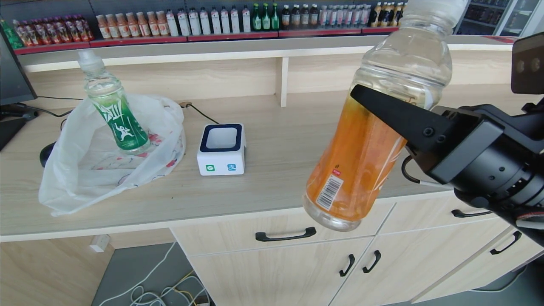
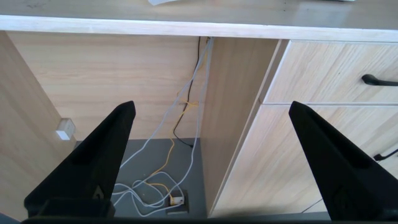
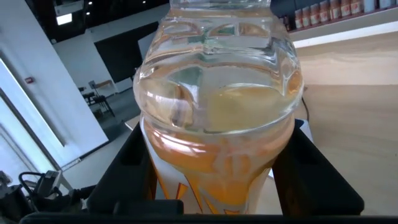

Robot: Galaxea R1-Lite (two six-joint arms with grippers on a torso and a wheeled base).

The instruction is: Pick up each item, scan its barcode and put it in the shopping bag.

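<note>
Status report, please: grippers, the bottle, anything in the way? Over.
Right gripper shut on orange bottle, tilted, barcode visible. Left gripper open, low by the cabinets. Nothing between bottle and scanner.

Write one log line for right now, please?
right gripper: holds orange bottle, tilted | left gripper: open | green bottle: in shopping bag | scanner: beside bag

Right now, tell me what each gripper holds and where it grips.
The right gripper clamps the orange-labelled bottle around its middle, at the label's upper edge. The left gripper is open and holds nothing.
</note>
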